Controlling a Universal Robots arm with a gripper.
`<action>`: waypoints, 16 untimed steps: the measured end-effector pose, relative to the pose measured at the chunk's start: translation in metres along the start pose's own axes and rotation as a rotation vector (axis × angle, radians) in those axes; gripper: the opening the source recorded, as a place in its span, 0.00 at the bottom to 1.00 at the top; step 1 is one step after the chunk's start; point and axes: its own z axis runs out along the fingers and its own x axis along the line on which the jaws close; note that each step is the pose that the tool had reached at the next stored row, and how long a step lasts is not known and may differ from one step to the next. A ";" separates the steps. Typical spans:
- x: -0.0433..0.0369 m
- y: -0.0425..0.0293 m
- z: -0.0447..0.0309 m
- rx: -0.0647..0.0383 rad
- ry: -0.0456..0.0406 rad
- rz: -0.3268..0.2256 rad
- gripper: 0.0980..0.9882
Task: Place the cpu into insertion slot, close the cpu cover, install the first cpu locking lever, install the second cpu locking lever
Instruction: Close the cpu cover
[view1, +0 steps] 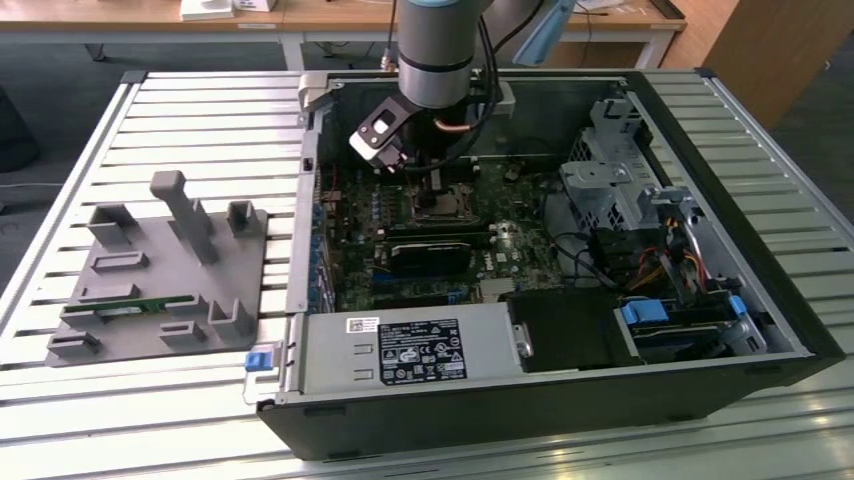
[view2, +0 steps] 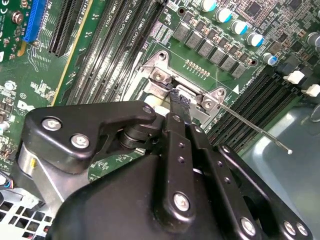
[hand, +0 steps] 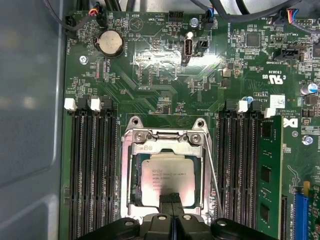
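The cpu (hand: 167, 177), a flat square chip with a silvery top, lies in the insertion slot (hand: 165, 172) on the green board. The cpu cover (hand: 131, 170), a thin silver frame, lies down around it. A thin locking lever (hand: 212, 172) runs along one side of the socket; in the second wrist view the lever (view2: 255, 131) sticks out, its free end off the board. My gripper (hand: 170, 198) is shut, its narrow black tips at the edge of the cpu and cover. In the exterior view the gripper (view1: 435, 188) hangs over the socket (view1: 442, 207) inside the open computer case.
Black memory slots (hand: 92, 170) flank the socket, with a fitted card (hand: 270, 175) and a blue slot (hand: 301, 212) beyond. A coin battery (hand: 110, 42) sits farther off. The case walls (view1: 310, 180), drive cage (view1: 607, 190) and power supply (view1: 400, 350) ring the board. A grey fixture (view1: 160, 270) stands on the table.
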 end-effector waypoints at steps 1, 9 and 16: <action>0.0000 0.0000 0.0001 0.000 0.0000 0.000 0.01; -0.0001 -0.0001 0.0026 0.000 -0.0003 0.000 0.01; 0.0003 0.0034 0.0032 0.000 0.0001 0.000 0.01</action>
